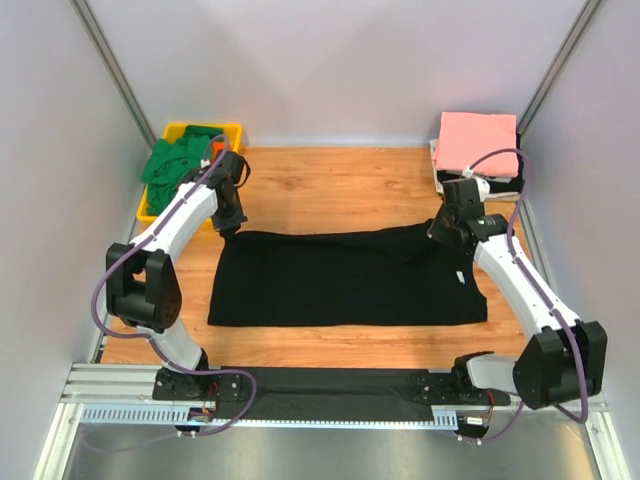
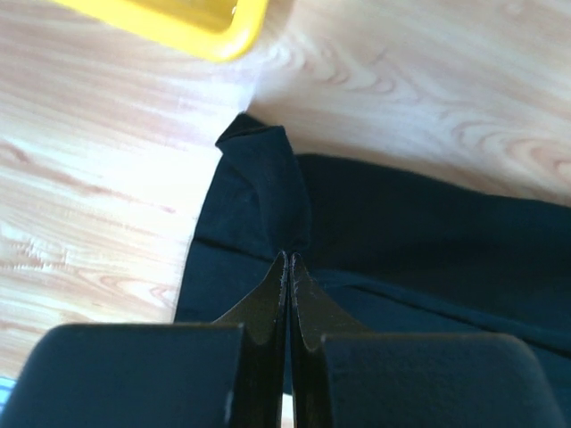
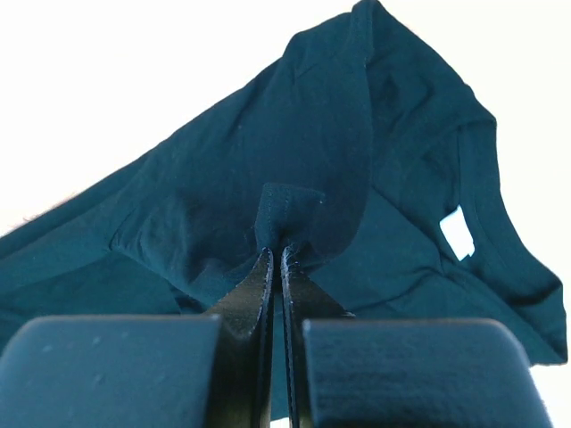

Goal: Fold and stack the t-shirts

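A large black t-shirt (image 1: 345,278) lies spread across the middle of the wooden table. My left gripper (image 1: 228,222) is shut on its far left corner, seen in the left wrist view (image 2: 289,256) pinching a fold of black cloth (image 2: 259,192). My right gripper (image 1: 440,230) is shut on the far right part of the shirt; in the right wrist view (image 3: 277,251) a tab of cloth (image 3: 285,209) stands up between the fingertips, with the collar and white label (image 3: 457,234) to the right. A folded pink t-shirt (image 1: 476,142) tops a stack at the back right. Green and orange t-shirts (image 1: 178,160) lie in the yellow tray.
The yellow plastic tray (image 1: 232,130) stands at the back left, its corner showing in the left wrist view (image 2: 214,31). Grey walls close in the table on three sides. A metal rail (image 1: 130,395) runs along the near edge with the arm bases.
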Robot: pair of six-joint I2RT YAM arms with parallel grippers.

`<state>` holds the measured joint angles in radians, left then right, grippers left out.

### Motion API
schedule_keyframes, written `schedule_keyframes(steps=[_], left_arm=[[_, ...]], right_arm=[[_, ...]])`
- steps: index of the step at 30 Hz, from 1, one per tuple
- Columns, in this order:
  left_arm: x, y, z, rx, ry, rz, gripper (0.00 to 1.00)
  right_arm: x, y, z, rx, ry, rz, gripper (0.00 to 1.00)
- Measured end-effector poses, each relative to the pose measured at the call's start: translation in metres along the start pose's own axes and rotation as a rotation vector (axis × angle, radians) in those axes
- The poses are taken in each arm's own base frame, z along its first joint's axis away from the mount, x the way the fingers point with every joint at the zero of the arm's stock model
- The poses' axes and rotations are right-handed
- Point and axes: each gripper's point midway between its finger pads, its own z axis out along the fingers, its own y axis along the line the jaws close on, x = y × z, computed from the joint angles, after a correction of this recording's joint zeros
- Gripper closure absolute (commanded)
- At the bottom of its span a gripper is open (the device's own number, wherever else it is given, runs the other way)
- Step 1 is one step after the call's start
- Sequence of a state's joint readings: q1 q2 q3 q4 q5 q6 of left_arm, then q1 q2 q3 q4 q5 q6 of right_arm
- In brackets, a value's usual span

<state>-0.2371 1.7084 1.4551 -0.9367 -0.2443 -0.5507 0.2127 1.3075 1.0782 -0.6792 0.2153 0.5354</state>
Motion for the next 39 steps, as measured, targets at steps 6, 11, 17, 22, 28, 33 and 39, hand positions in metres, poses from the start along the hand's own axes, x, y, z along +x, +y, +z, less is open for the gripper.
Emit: schedule_keyframes(steps=[6,11,17,22,28,33,39], left_arm=[[0.024,0.011,-0.001,-0.009,0.022,0.011,1.0],[0.038,0.013,-0.001,-0.013,0.031,0.015,1.0],[0.072,0.026,-0.006,-0.013,0.043,-0.031,0.88],[0.115,0.047,-0.014,-0.002,0.066,-0.092,0.4],[0.123,0.048,-0.019,0.04,0.039,-0.129,0.4],[0.113,0.036,-0.007,0.055,0.04,-0.125,0.44],[0.105,0.017,0.035,0.015,0.112,-0.091,0.5]], right_arm=[[0.013,-0.013,-0.016,0.003,-0.013,0.043,1.0],[0.035,-0.028,-0.02,0.029,0.012,0.073,1.0],[0.07,-0.051,-0.022,0.08,0.059,0.128,0.5],[0.086,-0.066,-0.024,0.122,0.074,0.162,0.26],[0.071,-0.043,-0.026,0.06,0.059,0.158,0.29],[0.073,-0.007,-0.006,0.007,0.121,0.108,0.29],[0.108,-0.007,0.04,0.101,0.283,0.05,0.29]])
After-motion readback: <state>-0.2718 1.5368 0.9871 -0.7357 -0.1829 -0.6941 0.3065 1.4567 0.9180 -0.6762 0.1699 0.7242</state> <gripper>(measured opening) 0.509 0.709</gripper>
